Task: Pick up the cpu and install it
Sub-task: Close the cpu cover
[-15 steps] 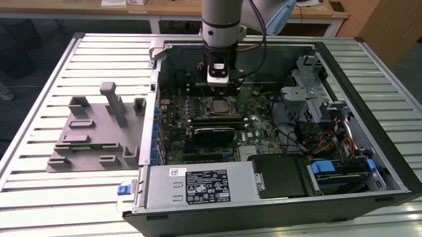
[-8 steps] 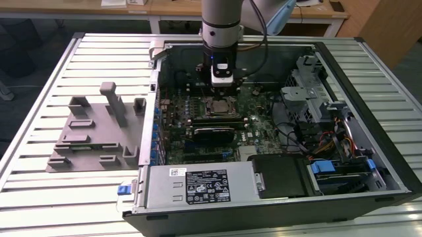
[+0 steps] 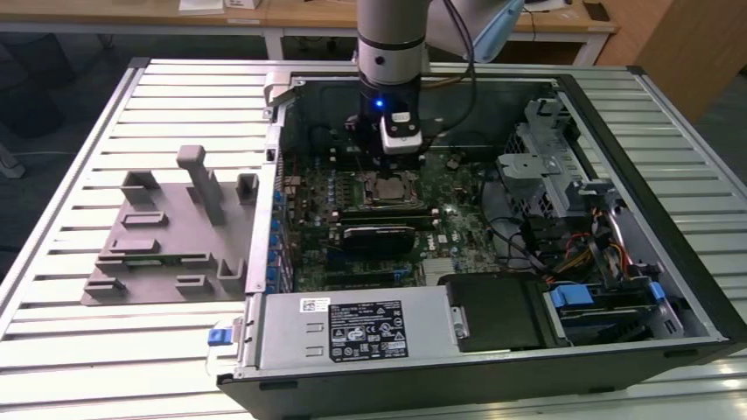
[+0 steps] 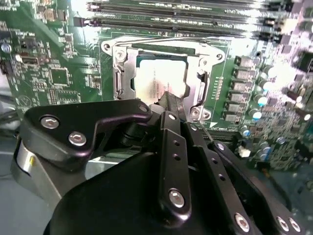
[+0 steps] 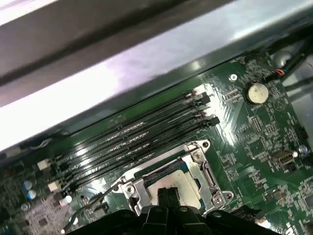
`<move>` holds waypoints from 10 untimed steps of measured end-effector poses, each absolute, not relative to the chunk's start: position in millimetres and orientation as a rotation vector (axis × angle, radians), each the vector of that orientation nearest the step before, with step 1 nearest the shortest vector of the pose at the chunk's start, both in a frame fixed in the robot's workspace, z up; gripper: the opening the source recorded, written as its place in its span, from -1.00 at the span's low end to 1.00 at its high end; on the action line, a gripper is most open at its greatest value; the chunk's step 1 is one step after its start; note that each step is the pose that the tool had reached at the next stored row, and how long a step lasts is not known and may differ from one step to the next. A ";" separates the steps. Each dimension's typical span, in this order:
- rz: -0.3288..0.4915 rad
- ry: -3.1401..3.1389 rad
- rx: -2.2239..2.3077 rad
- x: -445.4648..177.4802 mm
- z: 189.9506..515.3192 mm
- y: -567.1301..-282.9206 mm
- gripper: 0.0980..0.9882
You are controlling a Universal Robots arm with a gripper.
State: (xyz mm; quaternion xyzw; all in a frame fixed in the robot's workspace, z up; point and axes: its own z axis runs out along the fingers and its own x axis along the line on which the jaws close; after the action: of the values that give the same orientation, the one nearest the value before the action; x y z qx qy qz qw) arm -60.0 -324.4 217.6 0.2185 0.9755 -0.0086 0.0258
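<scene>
The cpu [image 4: 156,81] is a small square chip with a silver-grey top. It lies flat inside the metal socket frame [image 4: 120,73] on the green motherboard [image 3: 456,227]. In the exterior view the cpu [image 3: 389,188] sits just below my gripper [image 3: 393,164], deep in the open computer case. My gripper [image 4: 168,99] hovers over the chip's edge with its two black fingers pressed together and nothing between them. In the first wrist view the shut gripper [image 5: 168,192] covers part of the cpu [image 5: 185,183].
Memory slots [image 5: 142,132] run beside the socket, and a coin battery [image 5: 257,91] sits further off. A black heatsink block [image 3: 376,238] lies near the socket. The power supply [image 3: 350,328] and drive cage [image 3: 543,166] crowd the case. A grey fixture [image 3: 164,245] stands at the exterior view's left.
</scene>
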 end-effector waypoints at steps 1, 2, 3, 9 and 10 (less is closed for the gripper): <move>-0.028 3.020 0.652 -60.0 217.5 -324.4 -0.98; -0.030 3.026 0.628 -60.0 217.4 -324.4 -0.98; -0.031 3.031 0.605 -60.0 217.3 -324.4 -0.98; -0.045 3.059 0.469 -60.0 216.6 -324.4 -0.98; -0.049 3.064 0.449 -60.0 216.4 -324.4 -0.98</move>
State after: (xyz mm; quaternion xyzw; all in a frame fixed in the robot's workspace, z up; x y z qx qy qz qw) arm -60.0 -324.4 216.4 0.1450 0.9890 -0.0158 0.0223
